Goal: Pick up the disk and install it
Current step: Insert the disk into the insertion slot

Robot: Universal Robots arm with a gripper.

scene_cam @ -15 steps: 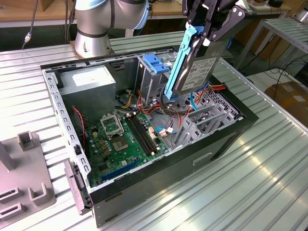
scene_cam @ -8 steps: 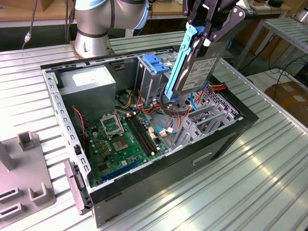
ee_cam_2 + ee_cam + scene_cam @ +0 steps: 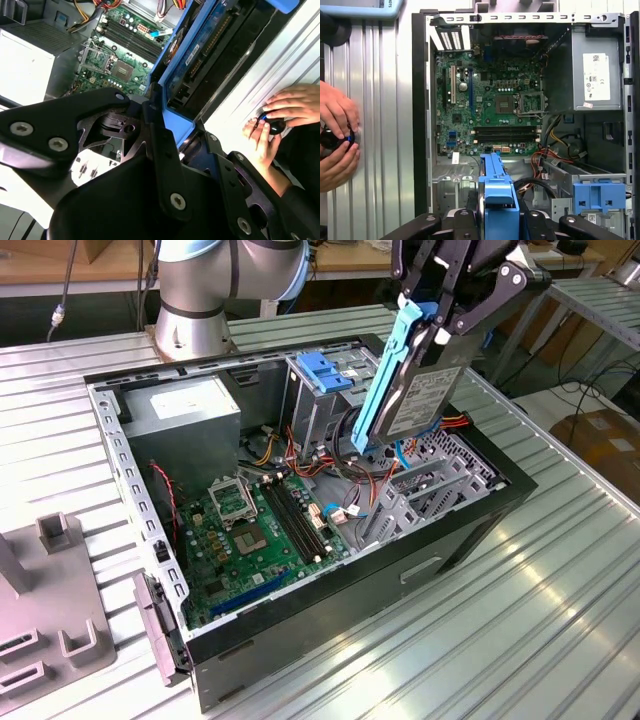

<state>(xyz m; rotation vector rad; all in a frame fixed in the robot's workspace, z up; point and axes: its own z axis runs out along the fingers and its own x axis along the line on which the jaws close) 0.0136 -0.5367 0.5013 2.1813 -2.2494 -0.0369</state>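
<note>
My gripper (image 3: pixel 432 322) is shut on the disk (image 3: pixel 425 395), a silver drive with a white label and a blue plastic frame. The disk hangs edge-down and tilted over the open computer case (image 3: pixel 460 530), above the bay on the exterior view's right, touching nothing below. In the second wrist view the black fingers (image 3: pixel 155 125) clamp the disk's (image 3: pixel 210 45) blue frame. The first wrist view looks straight down along the disk's (image 3: pixel 497 182) blue edge into the case.
Inside the case lie a green motherboard (image 3: pixel 260 530), a grey power supply (image 3: pixel 185 420) with a white sticker, and a metal cage with a blue handle (image 3: pixel 322 370). Coloured cables (image 3: pixel 345 475) run under the disk. A person's hands (image 3: pixel 337 137) rest on a black knob beside the case.
</note>
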